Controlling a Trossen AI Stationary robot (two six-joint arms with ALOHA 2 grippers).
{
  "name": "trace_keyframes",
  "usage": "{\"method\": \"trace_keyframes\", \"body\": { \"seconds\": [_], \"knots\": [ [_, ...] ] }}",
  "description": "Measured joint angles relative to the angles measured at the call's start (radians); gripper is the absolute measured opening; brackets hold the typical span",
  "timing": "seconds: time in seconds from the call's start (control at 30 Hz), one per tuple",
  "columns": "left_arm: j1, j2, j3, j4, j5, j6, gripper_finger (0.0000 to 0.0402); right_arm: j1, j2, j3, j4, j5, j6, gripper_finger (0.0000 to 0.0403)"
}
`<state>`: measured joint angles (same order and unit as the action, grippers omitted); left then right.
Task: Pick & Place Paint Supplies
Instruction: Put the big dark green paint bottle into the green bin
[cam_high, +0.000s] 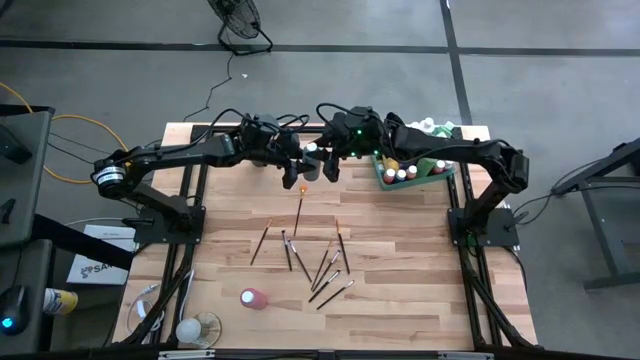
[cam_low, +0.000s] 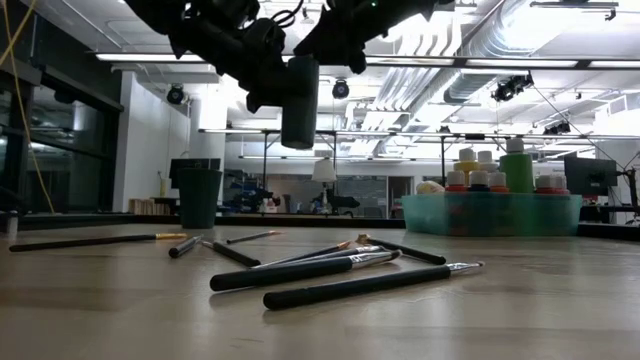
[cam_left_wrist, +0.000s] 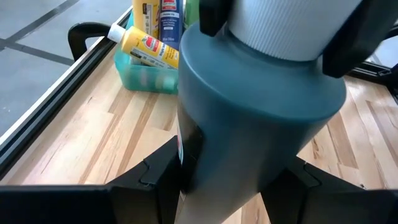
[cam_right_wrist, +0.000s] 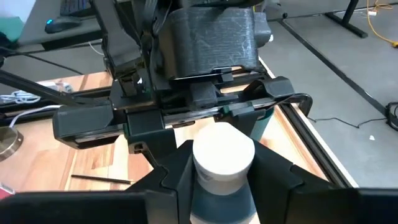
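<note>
Left pincer (cam_left_wrist: 217, 186) and right pincer (cam_right_wrist: 221, 177) both pinch one blue bottle (cam_left_wrist: 249, 106) mid-air. Wooden worktop (cam_high: 400, 300): scattered paintbrushes (cam_high: 325, 270), green tray (cam_high: 385, 180). Room: grey floor (cam_high: 120, 60).

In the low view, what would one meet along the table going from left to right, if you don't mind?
Long paintbrush → dark cup → held blue bottle, raised above the table → green tray of paint bottles.

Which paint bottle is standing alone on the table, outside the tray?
The pink bottle, upright near the front left; the others stand in the green tray or are held up.
</note>
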<state>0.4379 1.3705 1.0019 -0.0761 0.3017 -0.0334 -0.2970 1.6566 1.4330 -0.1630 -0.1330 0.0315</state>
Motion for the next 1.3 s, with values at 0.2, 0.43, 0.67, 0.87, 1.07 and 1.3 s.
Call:
{"method": "trace_keyframes", "body": {
  "seconds": [0.2, 0.43, 0.67, 0.87, 1.07, 1.3],
  "knots": [
    [0.0, 0.0, 0.0, -0.002, 0.005, -0.001, 0.0181, 0.0, 0.0, 0.0, 0.0, -0.02, 0.012, 0.0113],
    [0.0, 0.0, 0.0, 0.008, 0.026, 0.012, 0.024, 0.0, -0.001, 0.0, -0.007, -0.01, 0.051, 0.0113],
    [0.001, -0.037, 0.0, -0.013, -0.023, 0.027, 0.0282, -0.015, -0.045, -0.002, -0.161, 0.086, 0.062, 0.0113],
    [0.007, -0.082, -0.001, -0.048, -0.098, 0.03, 0.0284, -0.066, -0.15, -0.001, -0.296, 0.202, 0.046, 0.0113],
    [0.009, -0.093, 0.0, -0.055, -0.11, 0.026, 0.0285, -0.152, -0.268, -0.033, -0.45, 0.297, 0.035, 0.0113],
    [0.009, -0.093, 0.0, -0.055, -0.111, 0.022, 0.0285, -0.25, -0.441, -0.224, -0.436, 0.333, 0.095, 0.0113]
  ]
}}
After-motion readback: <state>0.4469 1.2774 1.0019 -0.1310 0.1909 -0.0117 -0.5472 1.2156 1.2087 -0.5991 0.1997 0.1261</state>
